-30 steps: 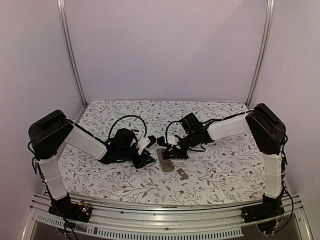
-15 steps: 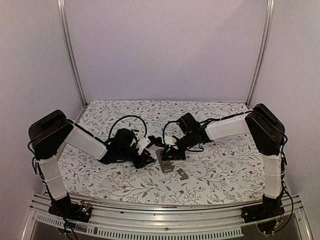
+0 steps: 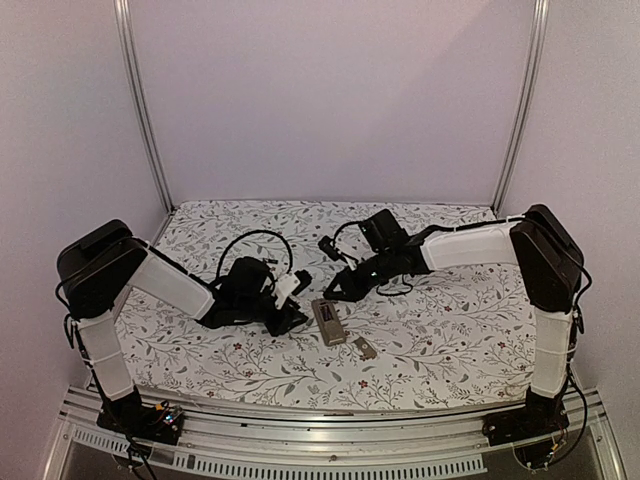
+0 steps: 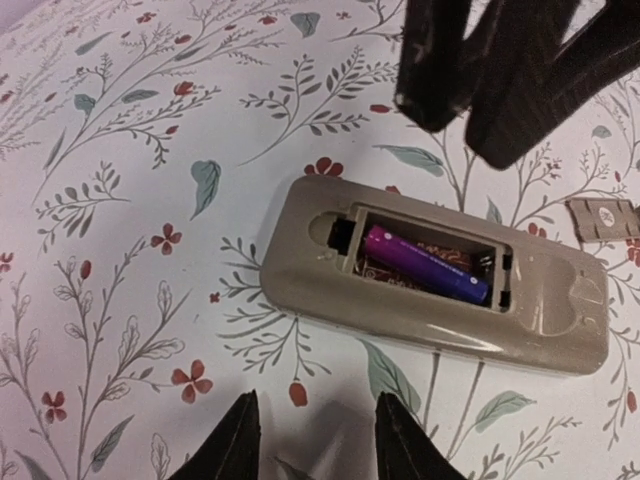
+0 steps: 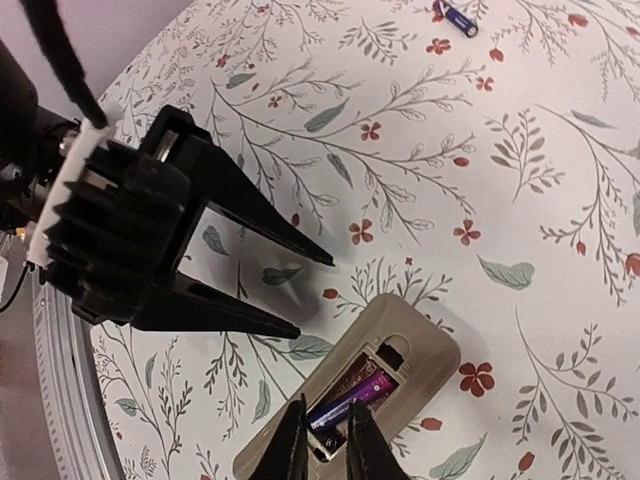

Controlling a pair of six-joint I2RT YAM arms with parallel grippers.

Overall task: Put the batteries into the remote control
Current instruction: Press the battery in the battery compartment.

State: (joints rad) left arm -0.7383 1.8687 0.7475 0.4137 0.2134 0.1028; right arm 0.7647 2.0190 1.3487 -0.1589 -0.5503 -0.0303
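Observation:
The tan-grey remote control (image 4: 330, 270) (image 3: 328, 322) lies back up on the floral cloth, its recess open. One purple battery (image 4: 425, 262) (image 5: 352, 402) lies in the recess, with the slot beside it bare. My left gripper (image 4: 318, 445) (image 3: 298, 302) rests just beside the remote's long side, open and empty. My right gripper (image 5: 326, 445) (image 3: 330, 292) hovers above the recess with its fingers a narrow gap apart and nothing between them. A second battery (image 5: 460, 18) lies loose on the cloth far from the remote.
The small flat cover piece (image 4: 600, 215) (image 3: 365, 349) lies on the cloth near the remote's end. In the right wrist view the left gripper's body (image 5: 120, 240) looms close to the remote. Metal posts stand at the back corners.
The right arm has lifted and drawn back from the remote toward the rear right, and its fingers have narrowed. The left arm and the remote stay where they were.

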